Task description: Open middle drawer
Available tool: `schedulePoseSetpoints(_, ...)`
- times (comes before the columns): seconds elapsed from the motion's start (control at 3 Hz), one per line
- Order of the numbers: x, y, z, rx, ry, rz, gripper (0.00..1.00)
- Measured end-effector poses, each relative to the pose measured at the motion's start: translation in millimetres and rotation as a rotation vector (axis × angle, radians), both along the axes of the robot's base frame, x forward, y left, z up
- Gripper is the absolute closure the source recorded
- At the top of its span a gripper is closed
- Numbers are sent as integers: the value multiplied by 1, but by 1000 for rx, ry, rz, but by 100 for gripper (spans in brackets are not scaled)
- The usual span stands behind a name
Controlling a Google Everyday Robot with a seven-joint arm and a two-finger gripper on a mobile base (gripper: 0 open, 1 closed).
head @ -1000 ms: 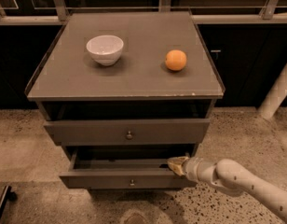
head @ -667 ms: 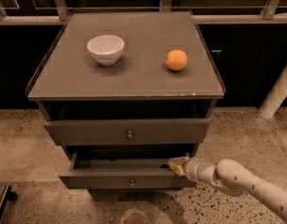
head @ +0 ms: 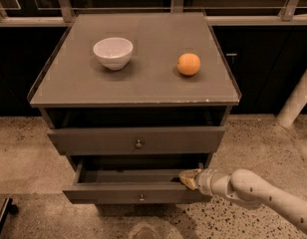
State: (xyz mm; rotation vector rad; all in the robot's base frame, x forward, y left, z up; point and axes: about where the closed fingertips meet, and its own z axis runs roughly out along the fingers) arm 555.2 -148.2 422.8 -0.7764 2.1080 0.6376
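Note:
The middle drawer [head: 118, 193] is grey-brown with a small round metal knob [head: 141, 197]. It stands pulled partway out of the cabinet, and its dark inside shows. My gripper [head: 189, 179] comes in from the lower right on a white arm [head: 253, 190]. Its tan tip rests at the top edge of the drawer's front, near the right end. Above it is another drawer [head: 93, 140] with a round knob [head: 138, 144], its front a little forward of the cabinet body. No drawer shows below the middle one.
On the cabinet top [head: 143, 83] stand a white bowl [head: 113, 52] at the left and an orange [head: 188, 64] at the right. The floor [head: 24, 158] is speckled. A white post [head: 298, 98] stands at the right and a dark object [head: 1, 215] at the lower left.

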Motion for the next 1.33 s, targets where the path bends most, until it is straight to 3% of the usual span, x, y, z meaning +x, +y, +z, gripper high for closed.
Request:
schedulePoseSetpoints(0.33,-15,1,-4,-17,27,6,100)
schedulePoseSetpoints(0.67,-52,4,-6,-37,70,29,100)
schedulePoseSetpoints(1.0,-54,4,-5,-39,74,32,100)
schedulePoseSetpoints(1.33,-93,3,3,-52,91,55,100)
